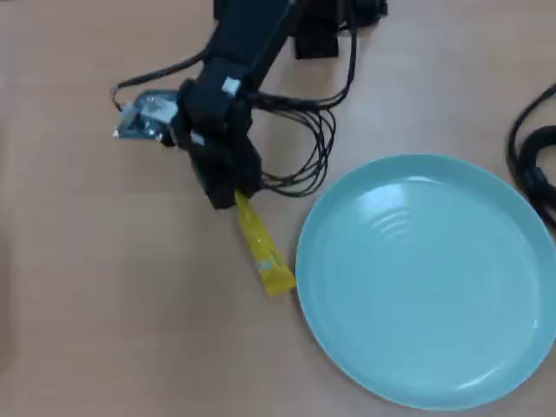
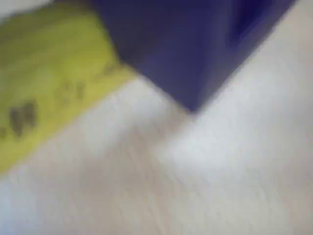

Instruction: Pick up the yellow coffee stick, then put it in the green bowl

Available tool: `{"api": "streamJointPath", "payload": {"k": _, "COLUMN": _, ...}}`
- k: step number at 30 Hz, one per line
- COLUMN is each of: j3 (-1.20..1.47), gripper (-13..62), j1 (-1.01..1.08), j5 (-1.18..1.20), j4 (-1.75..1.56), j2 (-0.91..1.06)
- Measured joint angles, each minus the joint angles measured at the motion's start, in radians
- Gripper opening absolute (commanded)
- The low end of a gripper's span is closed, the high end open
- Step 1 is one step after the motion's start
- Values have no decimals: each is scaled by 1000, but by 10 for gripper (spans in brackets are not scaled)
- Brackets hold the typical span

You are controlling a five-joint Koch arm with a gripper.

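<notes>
In the overhead view the yellow coffee stick hangs slanted just over the wooden table, its lower end just left of the green bowl. Its upper end disappears under my gripper, which holds it. The black gripper body hides the jaws from above. In the wrist view the stick is a blurred yellow band at the upper left, running behind one dark fingertip. The second jaw does not show. The pale teal bowl is empty and fills the lower right of the overhead view.
Loose black arm cables loop on the table between the arm and the bowl. A thick black cable lies at the right edge. A small circuit board sticks out to the left of the arm in the overhead view.
</notes>
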Motion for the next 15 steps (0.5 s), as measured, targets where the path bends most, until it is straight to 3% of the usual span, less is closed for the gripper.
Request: {"api": "streamJointPath", "payload": {"k": 15, "j3": -44, "gripper": -76, "j1": -84, "j5": -92, "j4": 32, "j2": 255}}
